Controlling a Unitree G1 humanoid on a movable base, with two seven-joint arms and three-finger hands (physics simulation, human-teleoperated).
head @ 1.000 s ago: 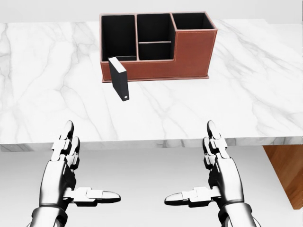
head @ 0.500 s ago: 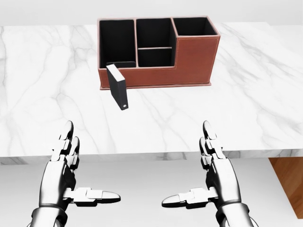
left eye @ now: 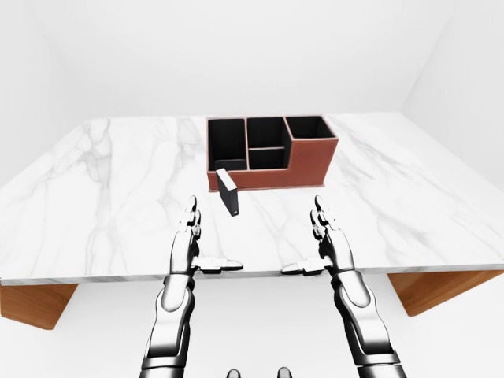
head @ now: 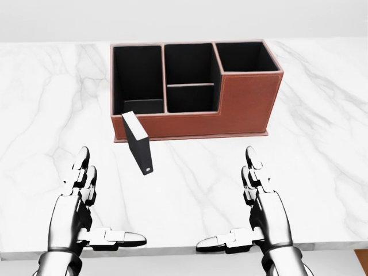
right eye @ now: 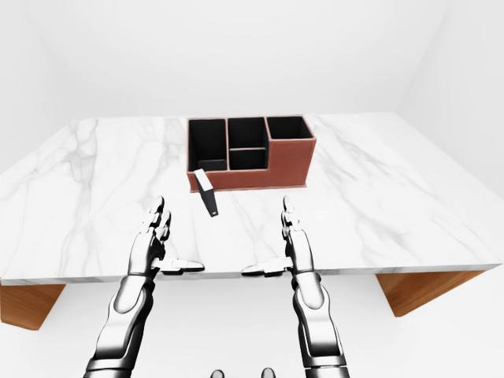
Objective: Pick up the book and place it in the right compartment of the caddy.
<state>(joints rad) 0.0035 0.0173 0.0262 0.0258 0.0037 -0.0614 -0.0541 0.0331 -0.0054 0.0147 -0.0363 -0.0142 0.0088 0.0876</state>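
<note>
The slim black hardcover book (head: 138,142), stood upright beside the brown leather caddy (head: 247,103) mid-bench, seems light, stiff, easily toppled; its flat covers should be pinched. Left hand (head: 80,198) and right hand (head: 260,201) are spread open, empty.

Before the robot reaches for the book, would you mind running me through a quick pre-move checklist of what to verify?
1. Book in view, standing on the marble table, just below the caddy's left end in the head view: ok.
2. Left robot hand open and empty: ok.
3. Right robot hand open and empty: ok.
4. Right compartment of the caddy empty: ok.
5. Nothing lying between the hands and the book: ok.
6. Book within arm's reach from here: cannot tell.
</note>
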